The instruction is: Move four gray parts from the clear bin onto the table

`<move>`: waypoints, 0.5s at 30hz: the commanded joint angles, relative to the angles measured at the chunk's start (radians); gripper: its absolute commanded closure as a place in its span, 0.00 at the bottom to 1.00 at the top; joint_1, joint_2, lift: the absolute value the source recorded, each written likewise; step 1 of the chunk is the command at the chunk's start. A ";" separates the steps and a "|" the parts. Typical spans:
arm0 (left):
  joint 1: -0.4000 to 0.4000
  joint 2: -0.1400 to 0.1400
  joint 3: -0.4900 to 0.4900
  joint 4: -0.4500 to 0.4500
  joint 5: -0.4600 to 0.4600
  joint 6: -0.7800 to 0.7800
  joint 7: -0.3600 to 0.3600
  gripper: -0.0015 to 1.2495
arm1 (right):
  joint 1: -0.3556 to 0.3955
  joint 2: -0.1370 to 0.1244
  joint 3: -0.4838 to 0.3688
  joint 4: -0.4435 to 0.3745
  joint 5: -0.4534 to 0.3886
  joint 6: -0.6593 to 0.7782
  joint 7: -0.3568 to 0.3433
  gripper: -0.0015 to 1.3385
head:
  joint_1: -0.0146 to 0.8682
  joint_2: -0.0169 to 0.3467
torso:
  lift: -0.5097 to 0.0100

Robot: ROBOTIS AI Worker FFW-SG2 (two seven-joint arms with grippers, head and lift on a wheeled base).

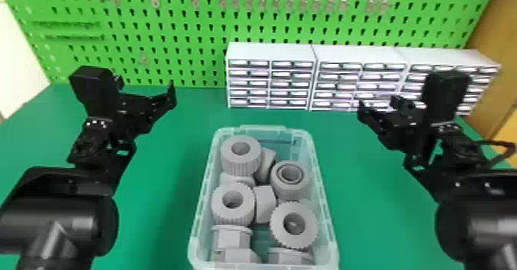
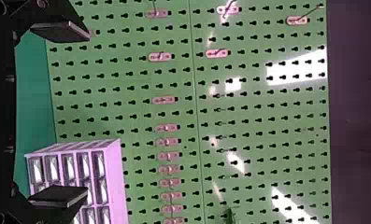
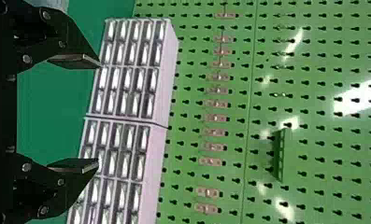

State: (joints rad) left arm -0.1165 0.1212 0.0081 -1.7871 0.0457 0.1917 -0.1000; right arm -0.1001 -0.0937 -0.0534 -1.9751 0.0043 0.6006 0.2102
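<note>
Head view, gray parts (image 1: 240,167) in clear bin (image 1: 263,128), well apart from fingers (image 1: 170,94)

Rounded glossy black arm casings (image 1: 82,223), boxy matte black housings (image 1: 94,88), silvery round screws (image 3: 27,59)

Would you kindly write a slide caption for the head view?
The left end effector and right end effector, both open, flank a clear bin of gray parts on a green table.
</note>
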 commanded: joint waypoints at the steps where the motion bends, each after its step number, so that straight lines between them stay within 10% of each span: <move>1: 0.000 0.000 0.001 0.000 -0.003 0.000 -0.001 0.10 | -0.032 -0.004 0.038 -0.005 -0.017 0.082 0.000 0.38 | 0.78 0.14 | 0.89; 15: 0.001 0.001 -0.002 0.002 -0.012 0.003 -0.001 0.10 | -0.184 -0.023 0.187 -0.002 -0.059 0.423 0.000 0.38 | 0.78 0.14 | 0.89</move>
State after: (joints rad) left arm -0.1151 0.1216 0.0078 -1.7861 0.0382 0.1921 -0.1011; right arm -0.2410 -0.1103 0.0828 -1.9802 -0.0356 0.9480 0.2102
